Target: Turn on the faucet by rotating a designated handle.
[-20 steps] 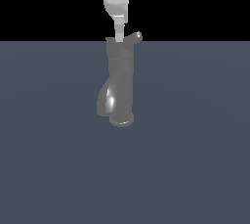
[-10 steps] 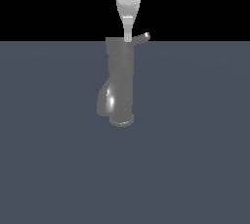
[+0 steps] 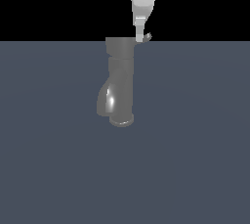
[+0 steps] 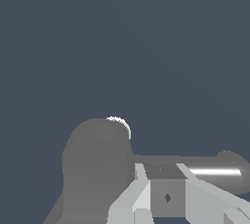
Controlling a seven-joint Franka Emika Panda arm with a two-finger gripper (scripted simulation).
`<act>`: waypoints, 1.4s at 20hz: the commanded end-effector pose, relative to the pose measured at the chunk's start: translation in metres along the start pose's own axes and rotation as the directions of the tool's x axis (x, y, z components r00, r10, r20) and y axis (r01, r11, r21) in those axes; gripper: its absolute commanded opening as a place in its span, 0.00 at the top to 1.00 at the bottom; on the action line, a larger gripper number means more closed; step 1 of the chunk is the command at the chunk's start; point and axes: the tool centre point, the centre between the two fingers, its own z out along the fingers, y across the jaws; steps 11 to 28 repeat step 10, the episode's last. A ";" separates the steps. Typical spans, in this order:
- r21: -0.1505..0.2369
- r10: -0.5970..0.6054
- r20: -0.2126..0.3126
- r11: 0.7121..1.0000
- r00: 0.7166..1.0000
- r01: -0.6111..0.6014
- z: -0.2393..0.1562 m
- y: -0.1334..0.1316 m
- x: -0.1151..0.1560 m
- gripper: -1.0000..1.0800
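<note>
The faucet [image 3: 119, 83] is a dull grey upright column with a shiny bulging spout, a round foot and a wider cap. Its handle [image 3: 147, 36], a short curved grey lever, sticks out from the cap toward the exterior view's right. My white gripper [image 3: 140, 37] comes down from above, its narrow tip right against the handle beside the cap's edge. The fingers look shut together with nothing between them. In the wrist view the cap [image 4: 95, 164] is seen from above. There the handle [image 4: 219, 170] runs sideways just past the gripper [image 4: 163, 181].
The faucet stands on a flat slate-blue floor [image 3: 195, 159] that fills the lower part of the exterior view. Nothing else shows around it.
My gripper has shifted toward the exterior view's right, from over the cap to the handle's base. The handle's tip sits slightly further right than before.
</note>
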 end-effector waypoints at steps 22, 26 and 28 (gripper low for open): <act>0.044 0.045 0.002 0.998 0.999 -0.045 -0.003 -0.048 0.032 1.00; 0.044 0.045 0.002 0.998 0.999 -0.045 -0.003 -0.048 0.032 1.00; 0.044 0.045 0.002 0.998 0.999 -0.045 -0.003 -0.048 0.032 1.00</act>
